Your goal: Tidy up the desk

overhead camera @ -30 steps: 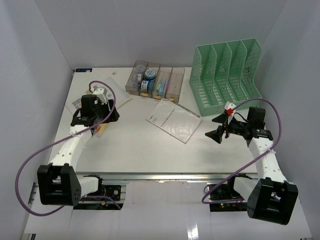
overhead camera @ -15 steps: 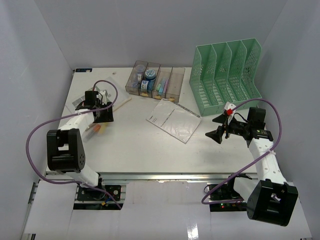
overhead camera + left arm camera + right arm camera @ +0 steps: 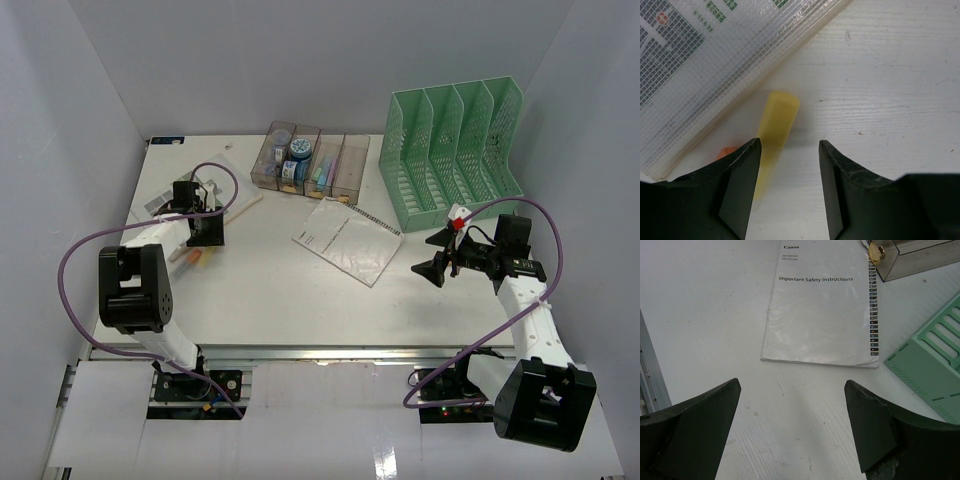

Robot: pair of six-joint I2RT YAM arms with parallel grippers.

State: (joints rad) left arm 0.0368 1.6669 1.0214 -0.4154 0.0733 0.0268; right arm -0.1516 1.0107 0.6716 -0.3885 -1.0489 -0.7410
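The desk [image 3: 280, 290] is a white tabletop with a silver rail [image 3: 330, 352] along its near edge. My left gripper [image 3: 203, 238] is open and empty, low over the desk at the left. In the left wrist view the gripper's fingers stand on either side of a yellow stick-shaped item [image 3: 776, 125], whose lower end runs behind my left finger [image 3: 742, 185]. A clear mesh pouch [image 3: 715, 60] with papers lies beside it. My right gripper [image 3: 437, 263] is open wide and empty, and in its wrist view [image 3: 792, 384] it faces a Canon booklet [image 3: 820, 305].
The booklet [image 3: 345, 238] lies mid-desk. A green mesh file rack [image 3: 455, 150] stands at the back right. A row of clear brownish bins [image 3: 310, 160] with small items is at the back centre. A small orange item [image 3: 726, 151] lies by the pouch [image 3: 205, 195].
The left arm has folded up, its elbow now raised near the left edge; its gripper came down low by the pouch, shifting slightly sideways. The right arm has not moved.
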